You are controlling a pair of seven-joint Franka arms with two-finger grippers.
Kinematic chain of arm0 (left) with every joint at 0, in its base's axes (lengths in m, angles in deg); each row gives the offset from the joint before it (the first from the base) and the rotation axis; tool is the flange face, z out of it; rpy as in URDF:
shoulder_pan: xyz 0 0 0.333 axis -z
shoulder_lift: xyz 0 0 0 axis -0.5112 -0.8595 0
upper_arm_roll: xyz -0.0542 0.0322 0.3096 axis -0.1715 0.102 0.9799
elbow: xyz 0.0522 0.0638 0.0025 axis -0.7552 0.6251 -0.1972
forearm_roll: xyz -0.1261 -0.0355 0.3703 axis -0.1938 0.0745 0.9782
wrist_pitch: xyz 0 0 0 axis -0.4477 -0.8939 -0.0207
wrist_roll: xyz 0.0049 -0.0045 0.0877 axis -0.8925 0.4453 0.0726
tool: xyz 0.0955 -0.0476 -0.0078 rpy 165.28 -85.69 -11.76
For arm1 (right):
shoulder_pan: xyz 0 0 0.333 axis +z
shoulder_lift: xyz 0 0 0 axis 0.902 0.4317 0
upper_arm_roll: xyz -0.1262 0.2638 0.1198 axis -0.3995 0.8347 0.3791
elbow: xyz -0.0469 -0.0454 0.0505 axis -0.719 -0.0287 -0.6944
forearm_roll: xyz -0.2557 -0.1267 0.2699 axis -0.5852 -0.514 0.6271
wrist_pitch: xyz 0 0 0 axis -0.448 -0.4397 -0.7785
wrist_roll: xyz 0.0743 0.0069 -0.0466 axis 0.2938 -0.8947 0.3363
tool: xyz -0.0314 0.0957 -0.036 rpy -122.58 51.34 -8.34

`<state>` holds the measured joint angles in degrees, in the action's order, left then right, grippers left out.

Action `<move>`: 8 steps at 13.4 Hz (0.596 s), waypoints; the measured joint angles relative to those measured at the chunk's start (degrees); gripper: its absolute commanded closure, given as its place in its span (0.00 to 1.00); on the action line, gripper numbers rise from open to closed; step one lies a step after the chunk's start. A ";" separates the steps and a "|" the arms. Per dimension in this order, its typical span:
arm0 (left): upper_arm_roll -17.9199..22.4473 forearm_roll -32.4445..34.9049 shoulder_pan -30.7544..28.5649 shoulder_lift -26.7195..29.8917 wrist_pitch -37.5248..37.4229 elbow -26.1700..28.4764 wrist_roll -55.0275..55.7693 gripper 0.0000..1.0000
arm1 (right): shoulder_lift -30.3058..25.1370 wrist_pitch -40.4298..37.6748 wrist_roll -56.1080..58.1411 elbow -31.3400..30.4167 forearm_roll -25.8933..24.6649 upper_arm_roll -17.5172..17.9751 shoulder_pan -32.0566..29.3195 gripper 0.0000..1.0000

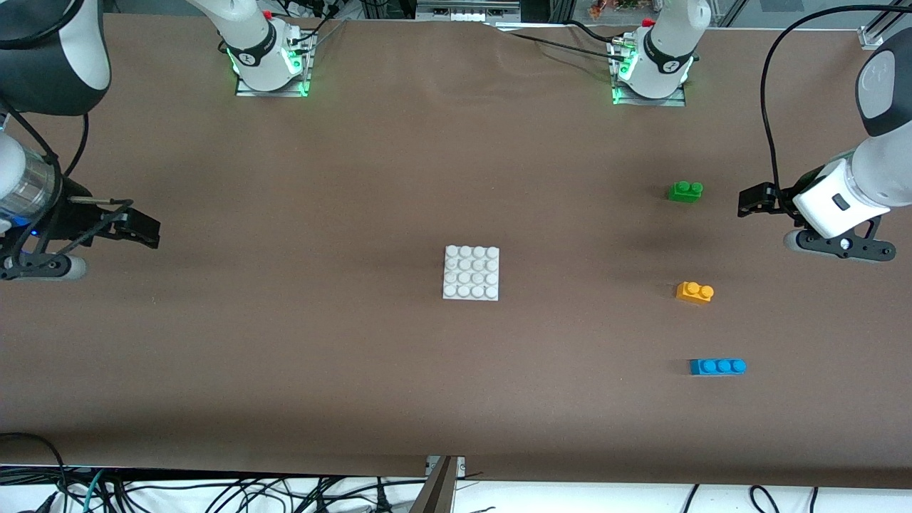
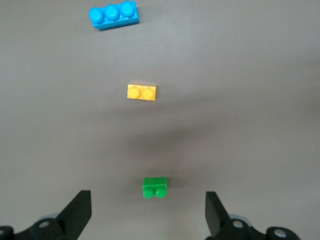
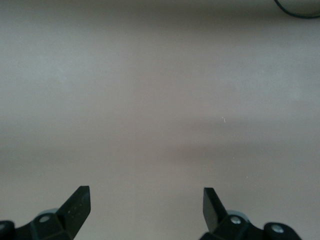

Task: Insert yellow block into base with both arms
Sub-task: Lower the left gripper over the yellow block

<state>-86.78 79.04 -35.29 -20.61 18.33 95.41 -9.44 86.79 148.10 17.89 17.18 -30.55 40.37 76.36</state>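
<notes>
The yellow block (image 1: 695,292) lies on the brown table toward the left arm's end, between a green brick and a blue brick; the left wrist view shows the yellow block (image 2: 141,92) too. The white studded base (image 1: 470,273) sits flat at the table's middle. My left gripper (image 1: 759,201) hangs open and empty over the table's left-arm end, beside the green brick, apart from the yellow block; its dark fingertips (image 2: 80,202) stand wide apart. My right gripper (image 1: 139,229) moves open and empty over bare table at the right arm's end, fingertips (image 3: 79,199) spread.
A green two-stud brick (image 1: 685,191) lies farther from the front camera than the yellow block, and a blue three-stud brick (image 1: 717,366) lies nearer. Both also show in the left wrist view: green brick (image 2: 154,186), blue brick (image 2: 113,15). Cables hang past the table's near edge.
</notes>
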 measured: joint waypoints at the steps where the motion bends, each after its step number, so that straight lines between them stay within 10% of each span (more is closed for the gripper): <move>1: -0.04 0.00 0.00 0.02 -0.03 0.00 0.00 0.00 | -0.98 0.30 0.29 -1.17 0.00 0.10 -0.59 0.00; 8: -0.13 0.00 0.00 -1.11 4.80 0.67 0.00 0.00 | -10.59 1.90 3.03 -9.04 0.01 0.47 -6.81 0.00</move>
<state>-86.91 79.04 -35.29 -21.72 23.12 96.08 -9.44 76.20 150.00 20.92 8.14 -30.54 40.84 69.55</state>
